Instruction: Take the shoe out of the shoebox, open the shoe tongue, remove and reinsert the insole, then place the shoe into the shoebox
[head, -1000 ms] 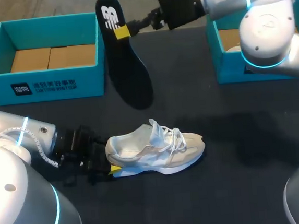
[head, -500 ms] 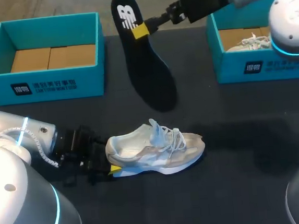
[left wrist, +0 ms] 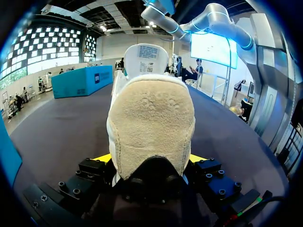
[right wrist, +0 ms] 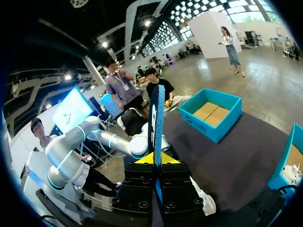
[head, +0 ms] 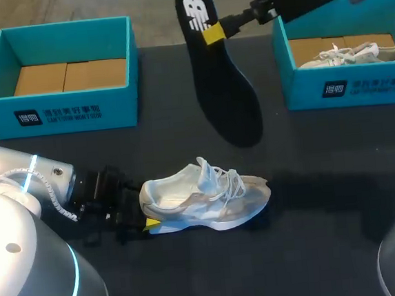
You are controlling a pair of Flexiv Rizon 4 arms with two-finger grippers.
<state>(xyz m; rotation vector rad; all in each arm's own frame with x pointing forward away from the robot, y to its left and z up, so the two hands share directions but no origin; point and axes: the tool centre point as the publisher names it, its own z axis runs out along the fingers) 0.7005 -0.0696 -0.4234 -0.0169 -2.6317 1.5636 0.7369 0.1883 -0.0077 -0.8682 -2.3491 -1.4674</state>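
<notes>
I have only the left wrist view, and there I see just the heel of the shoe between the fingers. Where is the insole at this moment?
Observer: It is out of the shoe. The right end effector holds the insole by one end in the air. In the head view it hangs between the left shoebox and the right shoebox.
Operator: Which way does the toe point?
Observer: The shoe stands on its sole on the table, with the toe toward the robot's right.
Operator: Are the shoeboxes empty?
Observer: The left one shows only brown cardboard at its bottom. In the right one lies a second white shoe.
</notes>
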